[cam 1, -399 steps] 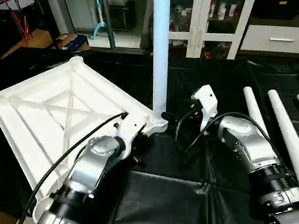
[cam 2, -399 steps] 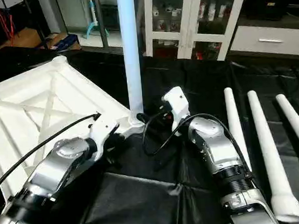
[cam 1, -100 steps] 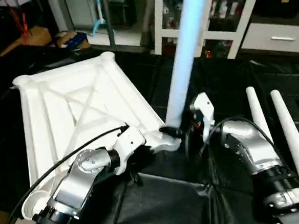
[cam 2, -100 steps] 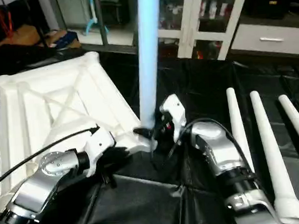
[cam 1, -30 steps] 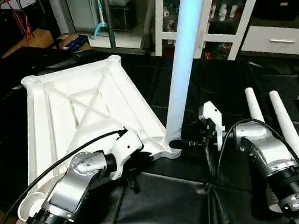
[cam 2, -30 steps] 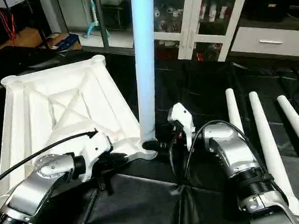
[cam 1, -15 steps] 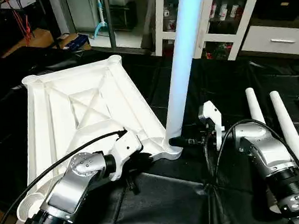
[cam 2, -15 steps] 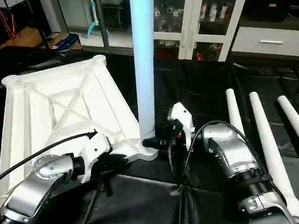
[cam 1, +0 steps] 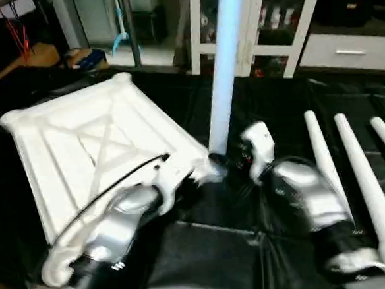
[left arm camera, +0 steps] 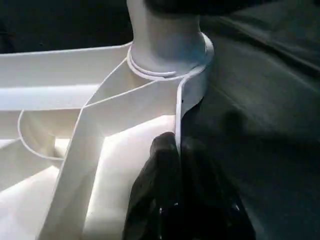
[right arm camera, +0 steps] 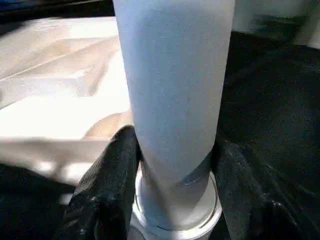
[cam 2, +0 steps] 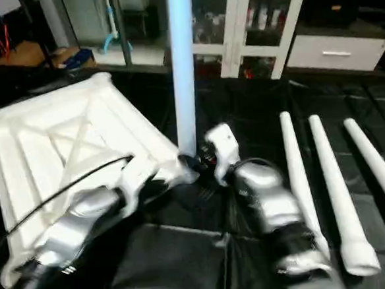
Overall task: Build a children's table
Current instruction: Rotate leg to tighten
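Note:
The children's table top (cam 1: 80, 146) lies upside down on the black sheet, its X ribs facing up. One white leg (cam 1: 223, 69) stands upright in its near corner socket (left arm camera: 167, 62). My left gripper (left arm camera: 176, 145) is shut on the top's thin rim just beside that socket. Down at the base of the upright leg (right arm camera: 175, 90), my right gripper (right arm camera: 175, 142) holds it, a black finger (right arm camera: 107, 185) pressed on each side. Three loose legs (cam 1: 322, 155) lie side by side to the right.
A white glass-door cabinet (cam 1: 270, 20) and a white drawer unit (cam 1: 351, 47) stand behind the work. Black sheeting (cam 1: 206, 249) covers the surface. Cables and a box sit on the floor at the far left (cam 1: 80, 56).
My right gripper has moved in from the right and closed on the base of the upright leg. The top has swung a little with it. The head camera has also shifted.

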Motion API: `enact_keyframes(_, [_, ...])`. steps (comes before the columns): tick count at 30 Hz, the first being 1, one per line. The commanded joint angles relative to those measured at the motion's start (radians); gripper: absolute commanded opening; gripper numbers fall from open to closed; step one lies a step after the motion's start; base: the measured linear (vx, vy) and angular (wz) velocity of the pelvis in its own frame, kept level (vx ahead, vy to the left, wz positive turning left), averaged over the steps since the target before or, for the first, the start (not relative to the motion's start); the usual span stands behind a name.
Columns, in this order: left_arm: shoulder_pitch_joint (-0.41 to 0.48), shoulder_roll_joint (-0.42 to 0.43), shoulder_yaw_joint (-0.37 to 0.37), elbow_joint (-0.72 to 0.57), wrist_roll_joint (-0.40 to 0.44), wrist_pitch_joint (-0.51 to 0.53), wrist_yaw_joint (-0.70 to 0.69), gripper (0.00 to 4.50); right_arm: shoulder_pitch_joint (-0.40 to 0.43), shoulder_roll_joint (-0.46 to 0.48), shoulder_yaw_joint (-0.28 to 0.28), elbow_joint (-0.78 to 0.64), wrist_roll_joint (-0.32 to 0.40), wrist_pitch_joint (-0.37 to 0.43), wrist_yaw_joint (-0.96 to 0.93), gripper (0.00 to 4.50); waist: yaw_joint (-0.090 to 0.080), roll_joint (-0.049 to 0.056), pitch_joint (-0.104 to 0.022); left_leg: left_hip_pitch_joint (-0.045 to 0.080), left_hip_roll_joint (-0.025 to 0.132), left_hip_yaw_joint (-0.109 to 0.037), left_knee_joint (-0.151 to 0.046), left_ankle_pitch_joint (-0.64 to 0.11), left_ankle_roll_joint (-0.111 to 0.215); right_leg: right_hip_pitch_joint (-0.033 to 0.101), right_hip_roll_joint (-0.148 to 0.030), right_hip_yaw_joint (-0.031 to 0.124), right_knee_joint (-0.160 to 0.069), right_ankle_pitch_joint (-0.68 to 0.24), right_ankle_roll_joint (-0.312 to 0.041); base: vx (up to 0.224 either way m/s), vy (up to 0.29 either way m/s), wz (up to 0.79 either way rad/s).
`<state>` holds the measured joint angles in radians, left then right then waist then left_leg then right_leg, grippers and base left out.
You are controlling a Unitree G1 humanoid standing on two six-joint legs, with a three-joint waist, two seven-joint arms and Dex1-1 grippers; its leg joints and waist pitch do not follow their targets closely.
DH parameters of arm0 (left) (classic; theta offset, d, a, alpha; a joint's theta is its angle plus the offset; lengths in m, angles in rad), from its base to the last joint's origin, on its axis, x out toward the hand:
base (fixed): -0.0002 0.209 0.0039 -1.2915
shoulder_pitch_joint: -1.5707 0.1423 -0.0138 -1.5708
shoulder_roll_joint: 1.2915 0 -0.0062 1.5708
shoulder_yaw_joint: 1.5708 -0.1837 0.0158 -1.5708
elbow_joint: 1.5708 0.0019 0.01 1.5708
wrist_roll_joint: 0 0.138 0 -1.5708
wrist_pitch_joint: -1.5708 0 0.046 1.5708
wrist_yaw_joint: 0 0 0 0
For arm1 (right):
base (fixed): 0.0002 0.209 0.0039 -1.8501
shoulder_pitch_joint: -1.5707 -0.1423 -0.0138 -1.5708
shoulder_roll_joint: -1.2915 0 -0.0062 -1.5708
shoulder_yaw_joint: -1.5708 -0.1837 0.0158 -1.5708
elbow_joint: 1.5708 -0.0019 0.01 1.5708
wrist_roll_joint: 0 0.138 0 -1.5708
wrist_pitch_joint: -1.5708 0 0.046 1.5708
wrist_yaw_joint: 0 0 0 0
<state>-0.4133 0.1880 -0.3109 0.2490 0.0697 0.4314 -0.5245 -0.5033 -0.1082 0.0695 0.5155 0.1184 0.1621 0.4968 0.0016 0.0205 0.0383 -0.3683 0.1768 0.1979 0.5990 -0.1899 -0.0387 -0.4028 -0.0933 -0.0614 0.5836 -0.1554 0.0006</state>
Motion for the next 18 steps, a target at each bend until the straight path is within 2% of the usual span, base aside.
enact_keyframes(1, [-0.036,-0.038,0.023,0.048,0.018,-0.002,0.107,0.0,0.009,0.03,0.002,0.066,-0.065,0.024,-0.15,1.84,-0.003,-0.005,-0.05,0.014,0.042,-0.033,-0.084,-0.377,-0.026,0.025,-0.047,0.032,-0.088,-0.47,-0.138,0.0,0.0,0.0])
enact_keyframes(2, [-0.052,-0.061,0.03,0.077,0.024,-0.009,0.142,0.0,0.008,0.06,0.005,0.071,-0.078,0.02,-0.202,1.84,-0.004,-0.003,-0.051,0.017,0.041,-0.034,-0.083,-0.391,-0.024,0.022,-0.048,0.031,-0.093,-0.495,-0.124,0.0,0.0,0.0])
enact_keyframes(3, [-0.057,-0.067,0.032,0.085,0.026,-0.01,0.15,0.0,0.008,0.068,0.006,0.073,-0.082,0.018,-0.216,1.84,-0.004,-0.002,-0.051,0.014,0.041,-0.035,-0.084,-0.39,-0.024,0.021,-0.049,0.031,-0.094,-0.493,-0.122,0.0,0.0,0.0])
enact_keyframes(4, [-0.057,-0.067,0.032,0.085,0.026,-0.01,0.15,0.0,0.008,0.068,0.006,0.073,-0.082,0.018,-0.216,1.84,-0.004,-0.003,-0.051,0.015,0.042,-0.036,-0.086,-0.389,-0.023,0.023,-0.048,0.03,-0.095,-0.486,-0.12,0.0,0.0,0.0])
enact_keyframes(5, [-0.068,-0.081,0.032,0.101,0.036,-0.015,0.164,0.0,0.007,0.106,0.008,0.073,-0.088,0.006,-0.26,1.84,-0.004,-0.005,-0.054,0.012,0.042,-0.036,-0.087,-0.38,-0.019,0.025,-0.048,0.03,-0.092,-0.461,-0.12,0.0,0.0,0.0])
enact_keyframes(6, [-0.071,-0.084,0.03,0.105,0.04,-0.017,0.164,0.0,0.007,0.12,0.007,0.072,-0.086,0.0,-0.27,1.84,-0.003,-0.001,-0.053,0.015,0.043,-0.035,-0.087,-0.383,-0.016,0.02,-0.047,0.032,-0.092,-0.443,-0.126,0.0,0.0,0.0])
enact_keyframes(8, [-0.065,-0.076,0.025,0.096,0.04,-0.025,0.15,0.0,0.01,0.129,0.005,0.061,-0.074,-0.021,-0.252,1.83,-0.004,-0.001,-0.055,0.009,0.044,-0.036,-0.089,-0.378,-0.014,0.026,-0.047,0.032,-0.087,-0.414,-0.133,0.0,0.0,0.0])
enact_keyframes(13, [-0.043,-0.047,0.015,0.081,0.044,-0.04,0.119,0.0,0.013,0.131,-0.004,0.022,-0.023,-0.058,-0.171,1.83,-0.002,0.001,-0.055,0.009,0.044,-0.032,-0.089,-0.364,0.0,0.027,-0.047,0.034,-0.083,-0.36,-0.155,0.0,0.0,0.0])
enact_keyframes(14, [-0.039,-0.041,0.014,0.081,0.045,-0.046,0.115,0.0,0.011,0.124,-0.001,0.016,-0.022,-0.06,-0.16,2.39,-0.002,0.002,-0.055,0.008,0.044,-0.031,-0.089,-0.357,0.002,0.029,-0.047,0.034,-0.081,-0.352,-0.16,0.0,0.0,0.0])
enact_keyframes(16, [-0.034,-0.029,0.011,0.083,0.046,-0.066,0.104,0.0,0.009,0.111,-0.01,0.008,-0.003,-0.077,-0.13,2.53,-0.001,0.002,-0.054,0.009,0.045,-0.031,-0.089,-0.36,0.004,0.028,-0.047,0.035,-0.082,-0.356,-0.164,0.0,0.0,0.0])
enact_keyframes(18, [-0.031,-0.021,0.011,0.087,0.047,-0.092,0.092,0.0,0.016,0.089,-0.021,-0.019,0.017,-0.077,-0.092,2.7,-0.001,0.0,-0.054,0.005,0.045,-0.031,-0.089,-0.354,0.013,0.033,-0.049,0.034,-0.082,-0.358,-0.161,0.0,0.0,0.0])
